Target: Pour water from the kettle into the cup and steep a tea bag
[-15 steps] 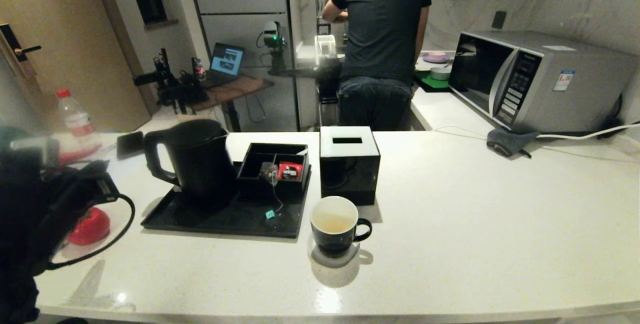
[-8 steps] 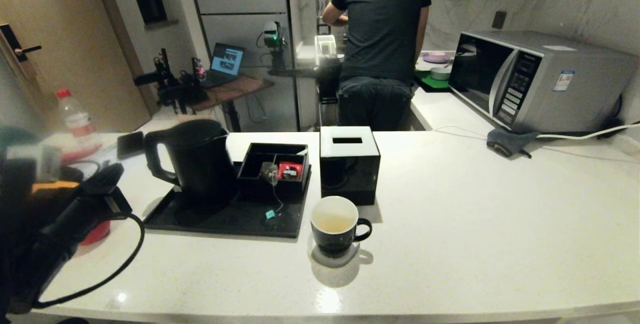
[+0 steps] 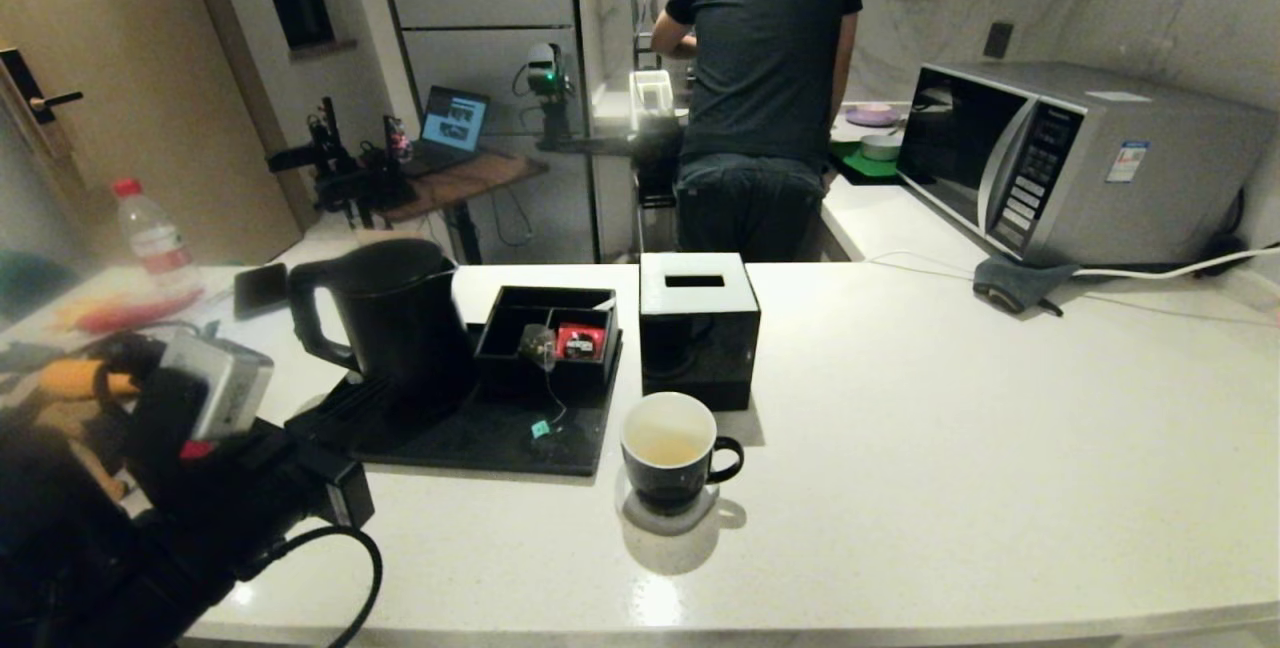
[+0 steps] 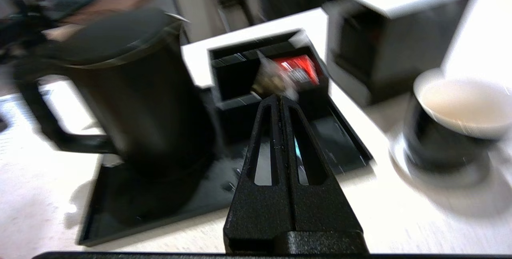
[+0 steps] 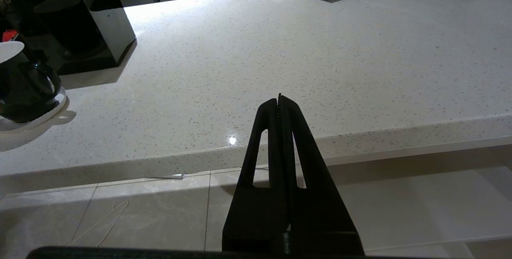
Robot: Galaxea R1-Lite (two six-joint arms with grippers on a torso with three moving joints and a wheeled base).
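Observation:
The tall black kettle point(image 3: 395, 323) stands on the left of a black tray point(image 3: 470, 440). The greyish tea bag point(image 3: 538, 344) hangs over the front wall of a black compartment box point(image 3: 548, 310), and its string runs down to a teal tag point(image 3: 540, 428) on the tray. The black cup point(image 3: 670, 453) sits on a coaster right of the tray, with a little yellowish water point(image 3: 664, 449) in it. My left gripper point(image 3: 378, 390) is shut and empty, high above the counter near the tray's left front, pointing at the tea bag point(image 4: 273, 82). My right gripper point(image 5: 279, 97) is shut and empty, above counter height just off the counter's front edge.
A black cube box with a white slotted top point(image 3: 697, 328) stands behind the cup. A red packet point(image 3: 580, 340) lies in the compartment box. A microwave point(image 3: 1070, 163) and a grey cloth point(image 3: 1015, 283) are at the back right. A person point(image 3: 765, 88) stands beyond the counter.
My left arm has swung in from the far left and forward, bringing its shut gripper near the tray's left front beside the kettle. Kettle, cup and tea bag have not moved.

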